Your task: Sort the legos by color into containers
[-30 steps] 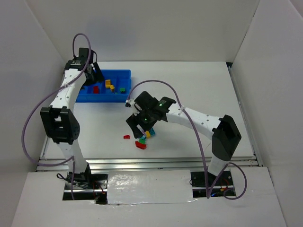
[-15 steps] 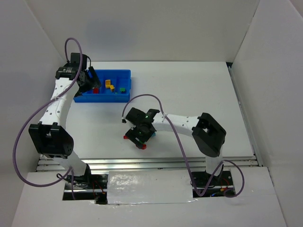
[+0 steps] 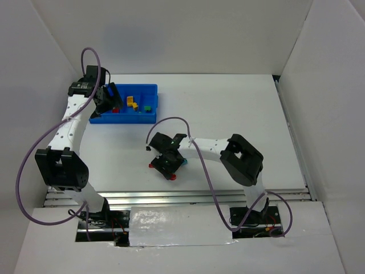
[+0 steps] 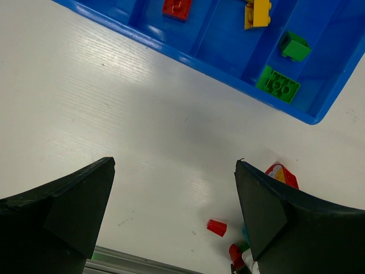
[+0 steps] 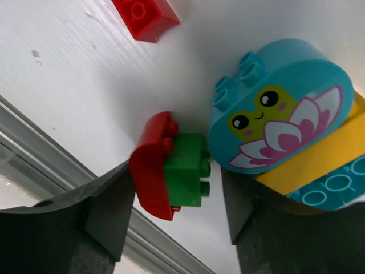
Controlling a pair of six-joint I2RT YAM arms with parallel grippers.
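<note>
Right gripper (image 5: 174, 191) is down on the table (image 3: 239, 114), jaws half spread either side of a red-and-green brick (image 5: 182, 171). There's a sliver of gap on the green side, so it isn't pinched. A cyan frog brick (image 5: 279, 125) sits just beside it. Left gripper (image 4: 175, 162) hangs spread wide near the tray (image 4: 171, 54), where a red piece (image 4: 178, 8), a yellow piece (image 4: 258, 11) and green pieces (image 4: 278, 85) lie in separate compartments.

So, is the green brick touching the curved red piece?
Touching. The right wrist view shows the green brick flush against the curved red piece, no gap between.
</note>
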